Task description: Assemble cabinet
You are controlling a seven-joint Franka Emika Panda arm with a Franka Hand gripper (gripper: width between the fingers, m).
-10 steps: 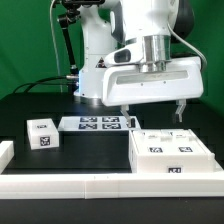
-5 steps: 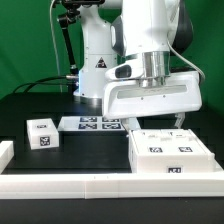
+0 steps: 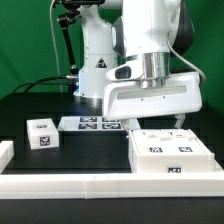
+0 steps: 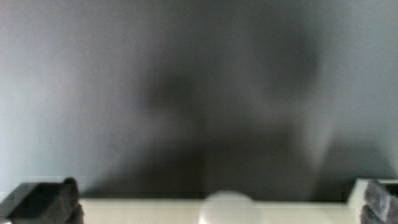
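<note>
Lowered slightly, the hand is being poised above the cabinet. Its fingers are being held spread, empty, for grasping.

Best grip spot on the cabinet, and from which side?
Likely its far edge, from straight above. The cabinet lies flat and looks wider than the open gripper, which hangs over that edge, so spanning the whole body seems unlikely.

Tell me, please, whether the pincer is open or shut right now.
Open: the pincer has its fingers spread far apart in both views, near the cabinet.
</note>
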